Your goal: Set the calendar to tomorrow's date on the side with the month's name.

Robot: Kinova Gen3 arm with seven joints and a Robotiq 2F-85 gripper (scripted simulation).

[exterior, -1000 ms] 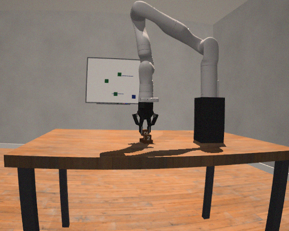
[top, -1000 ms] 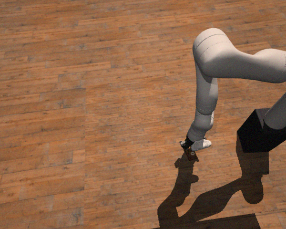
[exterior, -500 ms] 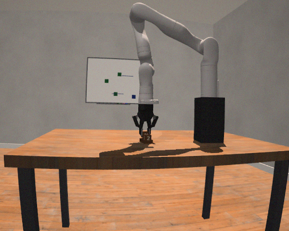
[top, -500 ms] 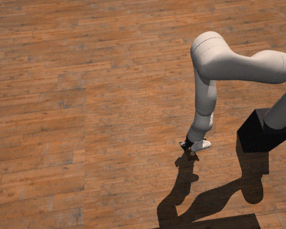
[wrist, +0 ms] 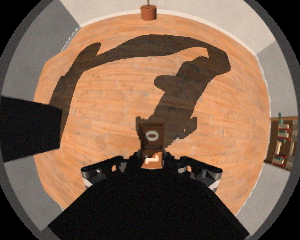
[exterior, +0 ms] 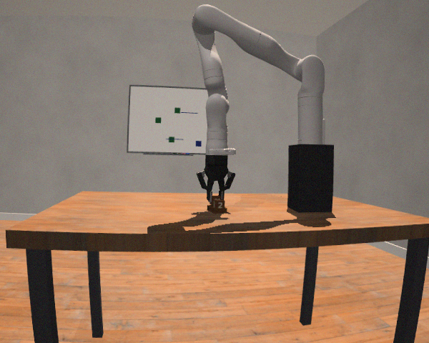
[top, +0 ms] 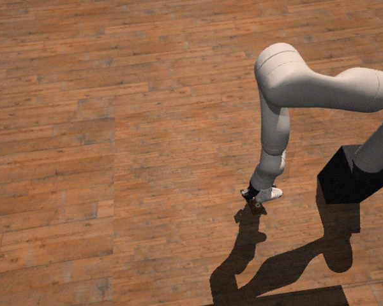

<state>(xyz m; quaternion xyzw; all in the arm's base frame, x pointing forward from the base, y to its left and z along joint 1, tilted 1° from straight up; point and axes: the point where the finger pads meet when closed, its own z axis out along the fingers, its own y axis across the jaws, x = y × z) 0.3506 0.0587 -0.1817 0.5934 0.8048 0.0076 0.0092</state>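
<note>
A brown cube [wrist: 152,160] [exterior: 216,198] with a pale figure on top is between the fingertips of my gripper [wrist: 152,154] [exterior: 215,194], which is shut on it. The second brown cube [exterior: 219,205] [wrist: 152,135] [top: 257,204] shows a pale 2 on its side in the exterior view and a pale 0 on top in the wrist view. It stands in the dark brown tray [exterior: 211,211], which is on the table. The held cube is low, close beside the second cube. Its side digit is mostly hidden, and I cannot tell whether it touches the tray floor. The month's name is not readable.
The black robot base block [top: 338,178] [exterior: 310,179] [wrist: 30,129] stands to the right in the top and exterior views. The wooden table [exterior: 107,206] carries the arm's long shadow. The table's front edge [exterior: 107,241] shows in the exterior view.
</note>
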